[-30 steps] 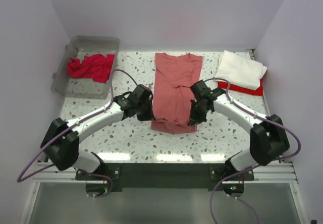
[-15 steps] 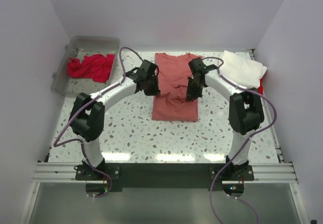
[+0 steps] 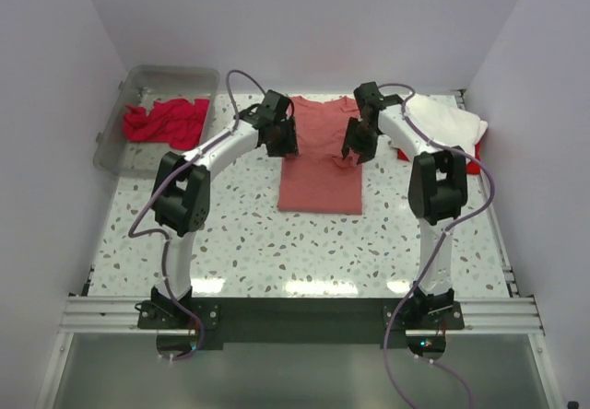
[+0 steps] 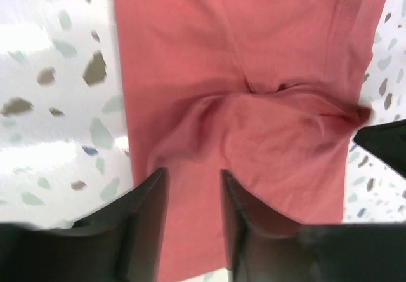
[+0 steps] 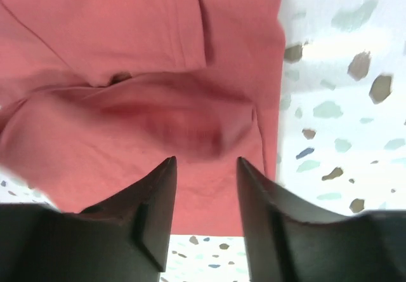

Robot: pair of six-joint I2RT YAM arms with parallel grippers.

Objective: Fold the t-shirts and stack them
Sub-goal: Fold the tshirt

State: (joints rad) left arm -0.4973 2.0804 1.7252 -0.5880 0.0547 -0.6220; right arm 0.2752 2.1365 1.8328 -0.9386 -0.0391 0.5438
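Left fingers (image 4: pixel 149 212) and right fingers (image 5: pixel 152 212) parted narrowly, gripping nothing.
Cloth and some bench show through each gap. The two pairs sit over opposite side edges of the large faded coral-red cloth t-shirt (image 3: pixel 320 183), which lies doubled over, its fold rumpled, in the middle of the speckled white bench (image 3: pixel 230 234). The right arm crosses the near edge of a folded white t-shirt (image 3: pixel 447 119). A crumpled crimson t-shirt (image 3: pixel 166 122) lies in the clear plastic bin (image 3: pixel 175 75), far left.
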